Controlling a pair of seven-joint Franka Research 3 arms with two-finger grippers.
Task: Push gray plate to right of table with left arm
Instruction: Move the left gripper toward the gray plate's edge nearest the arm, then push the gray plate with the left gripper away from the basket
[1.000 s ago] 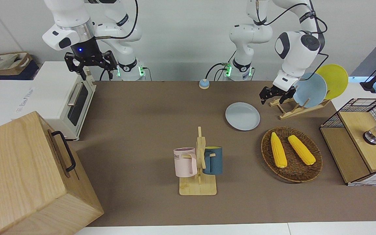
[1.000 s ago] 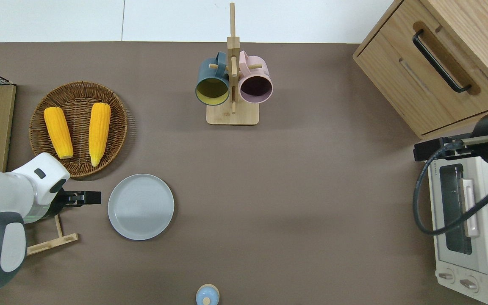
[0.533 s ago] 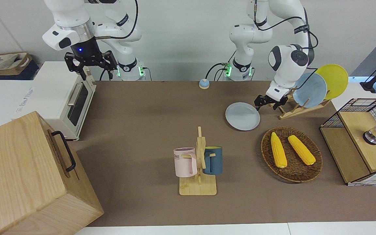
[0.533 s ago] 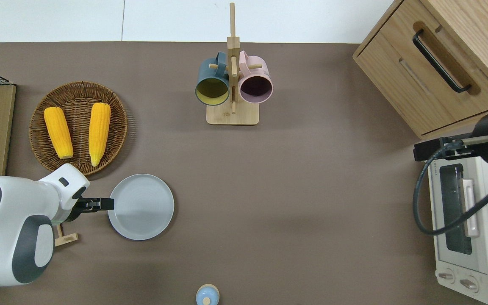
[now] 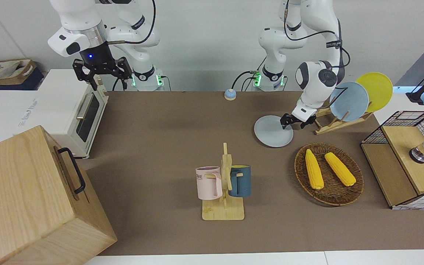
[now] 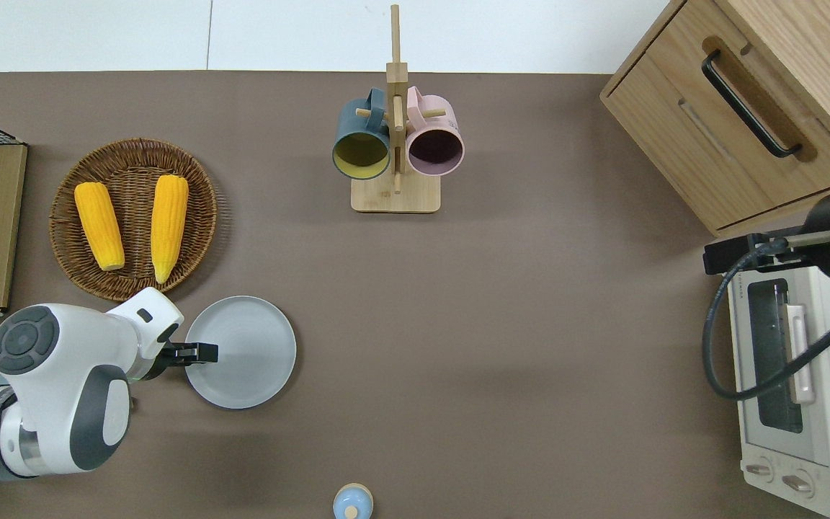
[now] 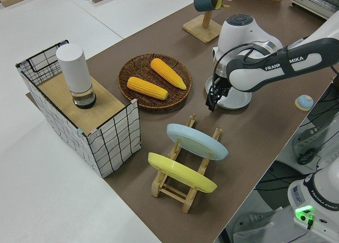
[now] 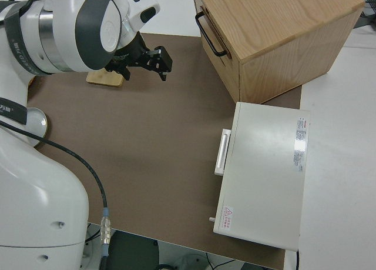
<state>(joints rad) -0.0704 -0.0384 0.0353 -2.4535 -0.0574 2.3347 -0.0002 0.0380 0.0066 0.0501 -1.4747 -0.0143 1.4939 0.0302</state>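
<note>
The gray plate [image 5: 271, 133] [image 6: 249, 357] [image 7: 237, 100] lies flat on the brown table [image 5: 160, 121] [image 6: 530, 324], toward the left arm's end. My left gripper [image 5: 285, 124] [image 6: 207, 353] [image 7: 211, 104] is low over the plate's rim on that same end, its tip pointing toward the right arm's end. Its fingers look open, spread apart. The left arm hides part of the plate in the left side view. My right gripper [image 5: 109, 79] [image 8: 160, 63] is parked and open.
A wicker basket [image 6: 69, 216] with two corn cobs lies farther from the robots than the plate. A rack [image 5: 339, 123] holds a blue and a yellow plate. A mug tree [image 6: 395, 194] stands mid-table. A toaster oven [image 6: 782, 375] and wooden cabinet [image 6: 710, 144] fill the right arm's end.
The left arm swung from beside the plate rack toward the right arm's end and lowered, bringing its gripper onto the plate's rim. The plate has not moved. The right arm stayed still.
</note>
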